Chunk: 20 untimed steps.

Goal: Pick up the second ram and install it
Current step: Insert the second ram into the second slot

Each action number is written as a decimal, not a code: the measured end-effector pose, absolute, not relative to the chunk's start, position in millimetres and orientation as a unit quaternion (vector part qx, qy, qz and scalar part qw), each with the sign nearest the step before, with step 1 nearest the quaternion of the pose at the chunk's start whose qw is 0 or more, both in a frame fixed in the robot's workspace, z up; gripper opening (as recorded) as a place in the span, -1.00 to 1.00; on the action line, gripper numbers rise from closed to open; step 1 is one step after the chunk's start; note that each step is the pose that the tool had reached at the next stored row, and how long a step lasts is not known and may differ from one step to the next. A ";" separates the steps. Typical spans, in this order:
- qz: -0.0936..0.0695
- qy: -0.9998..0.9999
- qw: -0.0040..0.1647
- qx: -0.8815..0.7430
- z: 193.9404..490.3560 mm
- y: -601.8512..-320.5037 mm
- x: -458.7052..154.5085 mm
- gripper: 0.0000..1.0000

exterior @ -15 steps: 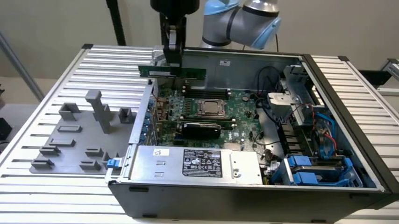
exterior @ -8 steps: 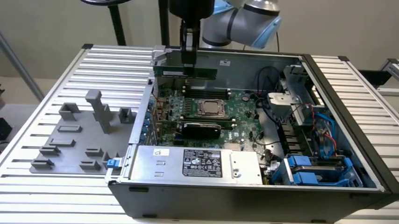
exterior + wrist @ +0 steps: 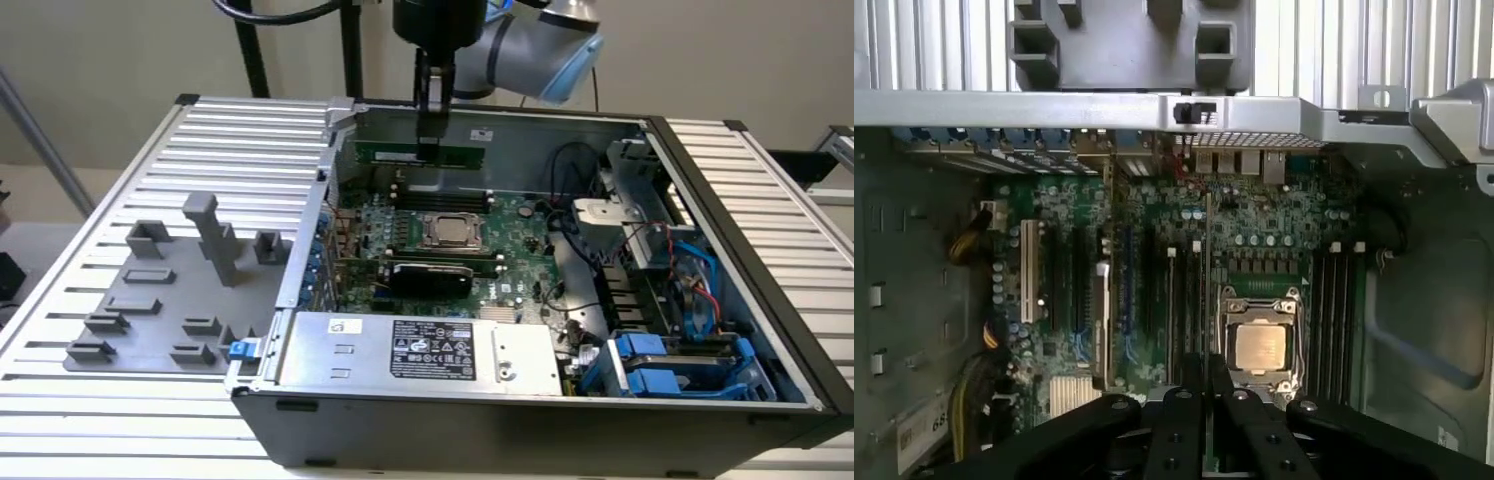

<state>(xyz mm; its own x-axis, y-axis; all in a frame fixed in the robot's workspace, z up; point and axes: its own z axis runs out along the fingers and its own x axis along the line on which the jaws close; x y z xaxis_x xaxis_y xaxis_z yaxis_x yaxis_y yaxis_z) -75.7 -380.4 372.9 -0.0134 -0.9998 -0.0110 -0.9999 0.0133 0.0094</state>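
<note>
The gripper [image 3: 430,150] is pinching the second ram [image 3: 462,157] and holding it clear above the motherboard [image 3: 518,222], so pickup looks done, seating not yet

The case [image 3: 534,435] lies open on the desk [image 3: 107,420], with a fixture [image 3: 147,300] beside it on the exterior view's left. Inside, the socket [image 3: 451,232] sits mid-board [image 3: 514,225], with the power supply [image 3: 400,350] in front and the drives [image 3: 667,365] on the exterior view's right. The claw [image 3: 429,140] holds the ram [image 3: 461,157] over the board's far edge.
</note>
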 end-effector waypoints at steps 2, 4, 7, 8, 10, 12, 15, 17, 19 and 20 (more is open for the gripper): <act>0.007 0.712 0.001 -0.702 369.3 -374.8 -69.1 -1.00; 0.007 0.712 0.001 -0.702 365.7 -369.6 -63.2 -1.00; 0.007 0.712 0.001 -0.702 360.1 -363.5 -56.2 -1.00; 0.007 0.712 0.001 -0.702 358.3 -361.9 -54.3 -1.00; 0.007 0.712 0.001 -0.702 354.7 -359.7 -50.9 -1.00; 0.007 0.713 0.001 -0.701 351.1 -358.5 -47.9 -1.00; 0.007 0.715 0.001 -0.699 345.5 -357.9 -42.9 -1.00; 0.007 0.716 0.001 -0.698 342.0 -357.8 -38.6 -1.00; 0.007 0.716 0.001 -0.698 338.7 -357.9 -35.2 -1.00; 0.007 0.716 0.001 -0.698 338.4 -357.8 -34.9 -1.00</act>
